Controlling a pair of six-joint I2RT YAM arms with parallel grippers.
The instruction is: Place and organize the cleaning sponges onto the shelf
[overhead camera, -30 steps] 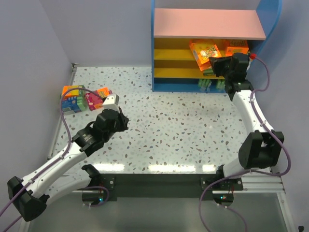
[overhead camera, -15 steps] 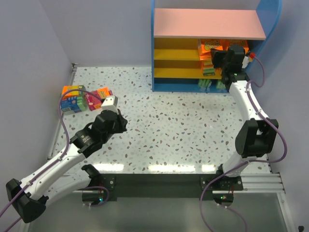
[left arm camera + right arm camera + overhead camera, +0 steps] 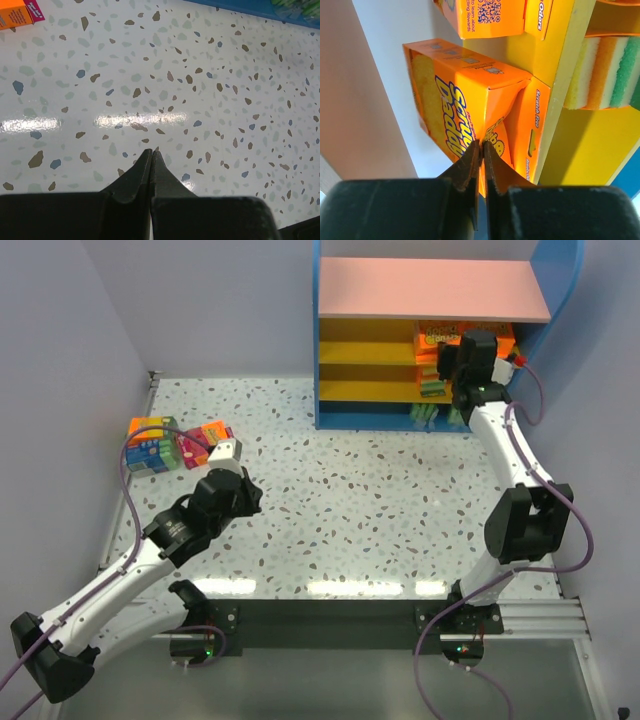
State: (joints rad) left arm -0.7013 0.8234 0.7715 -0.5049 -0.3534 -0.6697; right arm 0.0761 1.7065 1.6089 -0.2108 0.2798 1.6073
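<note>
The right gripper, jaws pressed together, reaches into the right end of the shelf's upper yellow tier. The left gripper, closed on nothing, hangs beside boxed cleaning sponges stacked at the speckled table's left edge. In the left wrist view, tapered black fingers meet over glossy terrazzo. In the right wrist view, the fingertips push against an orange sponge box on the tier, with a striped foam sponge nearby.

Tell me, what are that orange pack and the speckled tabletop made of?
The orange pack looks like thin printed cardboard, semi-glossy: sharp folds, a dented corner. The speckled tabletop looks like polished terrazzo or a laminate imitating it: glossy light streaks.
</note>
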